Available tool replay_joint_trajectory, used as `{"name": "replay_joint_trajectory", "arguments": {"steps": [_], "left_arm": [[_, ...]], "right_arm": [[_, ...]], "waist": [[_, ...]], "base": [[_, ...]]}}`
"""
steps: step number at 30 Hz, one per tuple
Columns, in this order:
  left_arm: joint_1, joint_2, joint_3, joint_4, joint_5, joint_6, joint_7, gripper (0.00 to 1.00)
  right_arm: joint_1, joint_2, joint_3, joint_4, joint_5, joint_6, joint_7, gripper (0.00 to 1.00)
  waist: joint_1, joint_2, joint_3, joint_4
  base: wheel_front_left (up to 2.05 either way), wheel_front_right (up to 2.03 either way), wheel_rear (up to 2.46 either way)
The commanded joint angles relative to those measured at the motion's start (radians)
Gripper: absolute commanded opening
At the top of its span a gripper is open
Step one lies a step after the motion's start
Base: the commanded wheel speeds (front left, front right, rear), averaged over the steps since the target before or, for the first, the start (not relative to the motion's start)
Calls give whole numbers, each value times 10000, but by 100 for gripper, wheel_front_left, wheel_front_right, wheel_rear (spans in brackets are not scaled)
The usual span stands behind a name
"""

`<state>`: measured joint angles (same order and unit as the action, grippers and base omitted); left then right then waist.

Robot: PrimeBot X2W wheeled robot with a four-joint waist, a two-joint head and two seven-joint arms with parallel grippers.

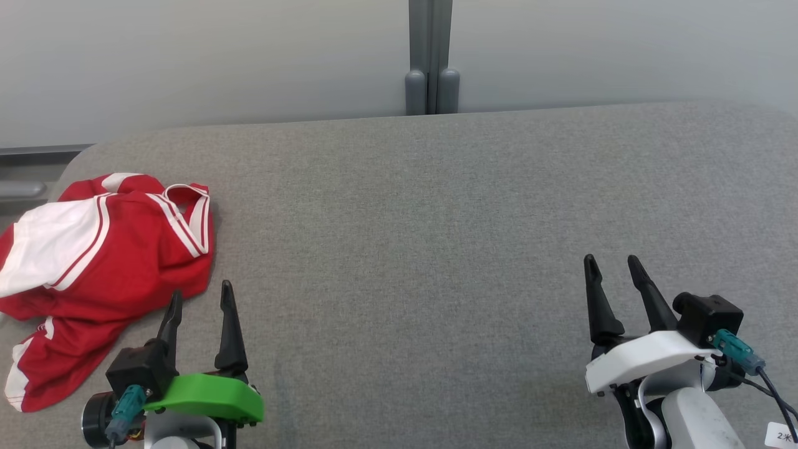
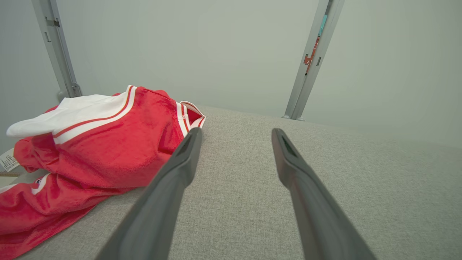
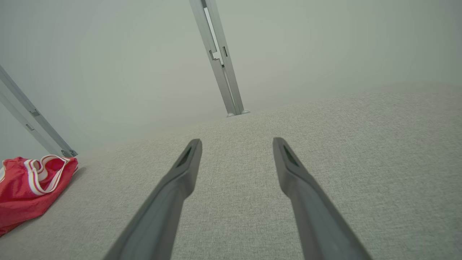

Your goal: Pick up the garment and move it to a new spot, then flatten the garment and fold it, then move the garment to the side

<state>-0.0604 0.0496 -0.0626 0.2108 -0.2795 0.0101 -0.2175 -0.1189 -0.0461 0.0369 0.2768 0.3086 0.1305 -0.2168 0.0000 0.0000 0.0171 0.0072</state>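
Red-and-white jersey lies crumpled at the left edge of the grey fabric-covered table, collar toward the wall. Left gripper sits just beside its near hem, fingers apart, nothing between them. Right gripper is well apart over bare fabric, fingers likewise spread, empty.

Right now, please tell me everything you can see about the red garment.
The garment is red with white panels and white-and-red striped trim, and its fabric looks thin and smooth. It lies crumpled and bunched, not flat, at the left side of the grey cloth-covered surface, which bears it. A small white label sticks out at one side. The open left gripper stands close by its right edge, not gripping it.
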Motion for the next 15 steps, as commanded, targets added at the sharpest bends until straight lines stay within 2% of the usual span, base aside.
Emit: {"name": "replay_joint_trajectory", "arguments": {"steps": [1, 15], "left_arm": [[26, 61, 1, 4, 210, -4, -95, 100], [158, 34, -165, 488, 687, 69, -348, 100]], "right_arm": [[-141, -52, 30, 43, -162, 3, -100, 100], [-213, -57, 182, 634, -916, 4, -342, 100]], "waist": [[0, 0, -29, -4], [0, 0, -270, -40]], "base": [[0, 0, 0], [0, 0, 0]]}}
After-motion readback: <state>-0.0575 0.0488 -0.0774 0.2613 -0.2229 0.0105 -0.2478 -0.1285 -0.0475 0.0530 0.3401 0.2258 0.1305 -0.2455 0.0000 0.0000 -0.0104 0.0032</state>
